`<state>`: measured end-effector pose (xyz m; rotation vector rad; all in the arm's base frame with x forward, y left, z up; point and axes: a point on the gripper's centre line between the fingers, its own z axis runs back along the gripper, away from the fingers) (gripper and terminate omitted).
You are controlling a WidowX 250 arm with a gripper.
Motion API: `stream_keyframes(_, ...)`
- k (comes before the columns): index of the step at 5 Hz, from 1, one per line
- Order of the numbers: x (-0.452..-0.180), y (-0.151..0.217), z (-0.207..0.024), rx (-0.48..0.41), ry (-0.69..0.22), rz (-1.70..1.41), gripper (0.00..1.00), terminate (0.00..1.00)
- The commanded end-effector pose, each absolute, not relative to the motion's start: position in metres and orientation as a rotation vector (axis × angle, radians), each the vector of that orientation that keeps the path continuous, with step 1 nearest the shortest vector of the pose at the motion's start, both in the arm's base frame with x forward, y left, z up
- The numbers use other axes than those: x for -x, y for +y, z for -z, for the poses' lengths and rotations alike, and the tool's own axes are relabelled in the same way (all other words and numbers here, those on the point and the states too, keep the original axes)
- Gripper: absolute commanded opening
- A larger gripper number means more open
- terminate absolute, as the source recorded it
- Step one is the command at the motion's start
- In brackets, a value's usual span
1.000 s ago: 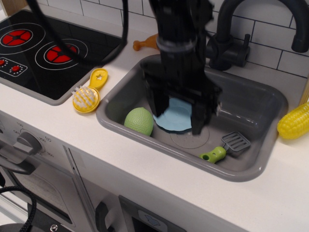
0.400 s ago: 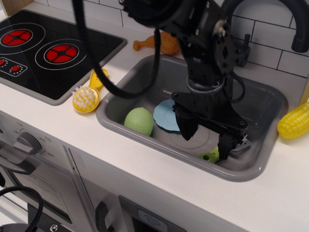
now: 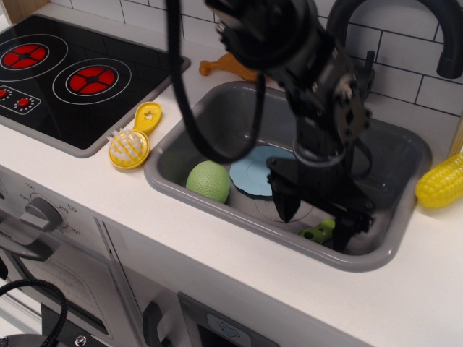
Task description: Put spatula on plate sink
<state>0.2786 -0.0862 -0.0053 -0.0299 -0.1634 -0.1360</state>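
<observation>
In the sink, your gripper hangs spread-fingered over the spatula at the front right, blade hidden; looks light, stiff, slick plastic, so pinch the lime handle across its width.

I see a toy kitchen with a white surface running from far left to near right. Far left sits a black hob with red ring burners and a grey edge. Behind it the wall is white tile with dark grout lines. A dark curved tap stands at the far right against that wall. Below the surface, near left, I make out an oven front with a grey knob and dark handles. A strip of wood shows at the far right edge and another in the top left corner. The light is even and soft, with faint shadows.
</observation>
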Motion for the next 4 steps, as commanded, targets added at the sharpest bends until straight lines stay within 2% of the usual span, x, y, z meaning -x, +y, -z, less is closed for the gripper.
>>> stream_keyframes(1, -0.287, -0.088, 0.008, 0.024, -0.175, 0.144, 0.0, 0.0)
stream_keyframes(3, -0.291, -0.077, 0.011, 0.025, -0.147, 0.029, 0.0, 0.0)
stream_keyframes(4, -0.293, -0.064, -0.005, 0.022, -0.21, -0.104, 0.0, 0.0)
